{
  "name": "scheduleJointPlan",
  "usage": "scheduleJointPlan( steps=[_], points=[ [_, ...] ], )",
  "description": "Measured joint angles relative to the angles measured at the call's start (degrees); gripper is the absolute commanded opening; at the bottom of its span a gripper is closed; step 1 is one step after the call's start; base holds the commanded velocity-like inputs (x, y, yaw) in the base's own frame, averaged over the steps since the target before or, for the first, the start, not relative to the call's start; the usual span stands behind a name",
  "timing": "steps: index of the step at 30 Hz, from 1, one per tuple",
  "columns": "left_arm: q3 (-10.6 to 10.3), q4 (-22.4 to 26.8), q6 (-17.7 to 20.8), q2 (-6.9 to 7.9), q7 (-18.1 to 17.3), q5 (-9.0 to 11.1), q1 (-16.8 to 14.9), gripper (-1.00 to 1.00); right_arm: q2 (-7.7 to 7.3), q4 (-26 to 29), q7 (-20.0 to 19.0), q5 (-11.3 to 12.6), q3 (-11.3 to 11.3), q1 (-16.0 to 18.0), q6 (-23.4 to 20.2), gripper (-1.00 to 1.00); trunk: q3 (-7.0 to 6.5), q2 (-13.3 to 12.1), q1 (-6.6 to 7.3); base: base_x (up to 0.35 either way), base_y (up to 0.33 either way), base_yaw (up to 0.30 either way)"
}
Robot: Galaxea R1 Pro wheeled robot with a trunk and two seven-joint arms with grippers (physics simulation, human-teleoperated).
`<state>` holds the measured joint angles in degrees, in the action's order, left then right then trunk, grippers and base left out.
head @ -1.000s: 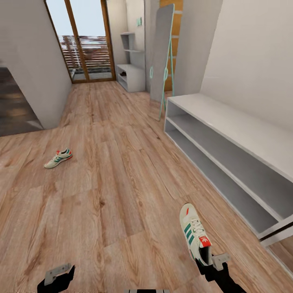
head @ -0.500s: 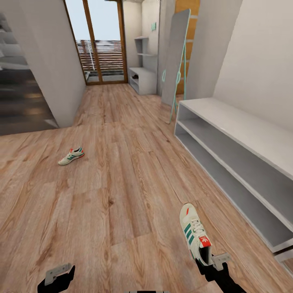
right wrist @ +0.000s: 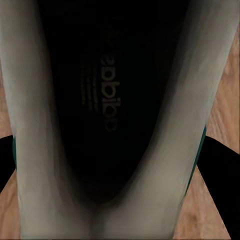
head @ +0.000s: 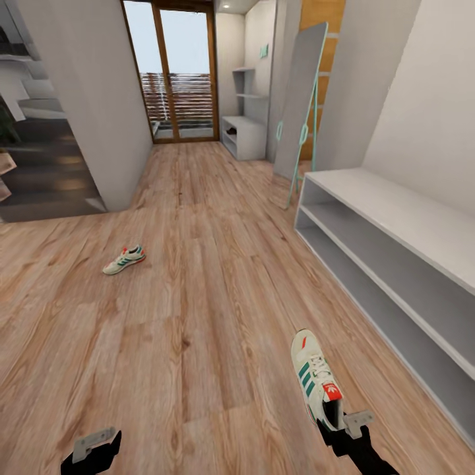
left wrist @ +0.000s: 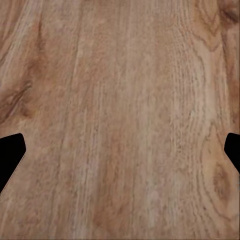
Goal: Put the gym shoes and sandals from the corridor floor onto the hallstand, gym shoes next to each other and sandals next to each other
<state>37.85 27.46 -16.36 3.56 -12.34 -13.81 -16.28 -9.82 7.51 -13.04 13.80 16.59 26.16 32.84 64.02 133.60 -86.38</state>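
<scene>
Movement of the whole view is the change: over the last second the picture has slid, so the rack [head: 396, 218] sits further toward 3 o'clock and the far sneaker [head: 124, 260] has drifted right. The camera is turning; nothing on the floor [head: 198, 316] moved. The right claw [head: 338, 422] stays clamped on the heel of a sneaker [head: 315, 381] at 5 o'clock, toe pointing away. The left claw [head: 92, 448] at 7 o'clock hangs with fingers apart over bare planks. I judge the carry to the rack is under way, its top unoccupied. A leaning mirror [head: 300, 105] stands beyond its far end, off the path. I see no sandals.
</scene>
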Motion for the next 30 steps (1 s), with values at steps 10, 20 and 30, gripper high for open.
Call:
scheduleJointPlan(
  steps=[10,20,30],
  points=[
    [0.2,0.0,0.0,0.0,-0.1,0.0,0.0,1.0,0.0,0.0,0.0,-0.1,0.0,0.0,0.0,-1.0,-0.86,0.0,0.0,0.337,0.0,0.089],
    [0.2,0.0,0.0,0.0,-0.3,0.1,0.0,1.0,0.08,0.0,0.0,-0.1,0.0,0.0,0.0,-1.0,-1.72,0.0,0.0,0.338,0.0,0.079],
    [0.3,0.0,0.0,0.0,-0.4,0.1,0.0,1.0,0.17,0.1,0.0,0.0,0.0,0.0,0.0,-1.0,-2.59,0.0,0.0,0.338,0.0,0.077]
  ],
)
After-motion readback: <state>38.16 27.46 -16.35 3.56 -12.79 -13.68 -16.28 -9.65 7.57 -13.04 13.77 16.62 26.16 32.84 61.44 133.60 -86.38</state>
